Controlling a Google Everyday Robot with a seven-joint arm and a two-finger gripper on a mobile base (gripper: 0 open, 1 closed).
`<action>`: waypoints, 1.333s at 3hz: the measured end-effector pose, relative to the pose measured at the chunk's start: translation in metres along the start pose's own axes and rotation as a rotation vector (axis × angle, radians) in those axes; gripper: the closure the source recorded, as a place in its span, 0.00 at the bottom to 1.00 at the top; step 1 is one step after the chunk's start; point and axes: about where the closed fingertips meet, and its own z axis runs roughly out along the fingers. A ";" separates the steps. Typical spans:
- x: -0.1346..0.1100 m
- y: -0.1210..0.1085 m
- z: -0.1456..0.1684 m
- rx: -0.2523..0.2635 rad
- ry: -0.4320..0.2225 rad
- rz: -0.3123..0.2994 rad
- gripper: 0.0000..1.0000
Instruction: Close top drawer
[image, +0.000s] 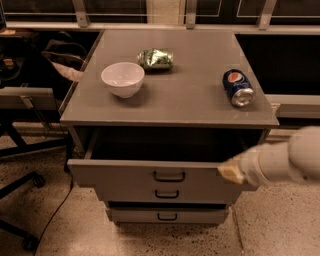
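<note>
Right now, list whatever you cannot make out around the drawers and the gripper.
- Top drawer interior: in the camera view it is dark under the overhanging cabinet top, so its contents cannot be told.
- Top drawer's right front corner: covered by the gripper, which sits at that end.
- Arm: cut off by the right edge.
- Lowest drawer: mostly hidden beneath the drawers above.
- Green packet: print too small to read.

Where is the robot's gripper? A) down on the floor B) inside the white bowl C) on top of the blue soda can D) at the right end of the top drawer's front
D: the gripper is at the right end of the front of the partly open top drawer, lower than the soda can.
</note>
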 end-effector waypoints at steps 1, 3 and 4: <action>-0.044 -0.034 0.009 0.047 -0.037 -0.003 1.00; -0.037 -0.031 0.000 0.060 -0.038 0.020 1.00; -0.013 -0.026 -0.014 0.078 -0.027 0.076 1.00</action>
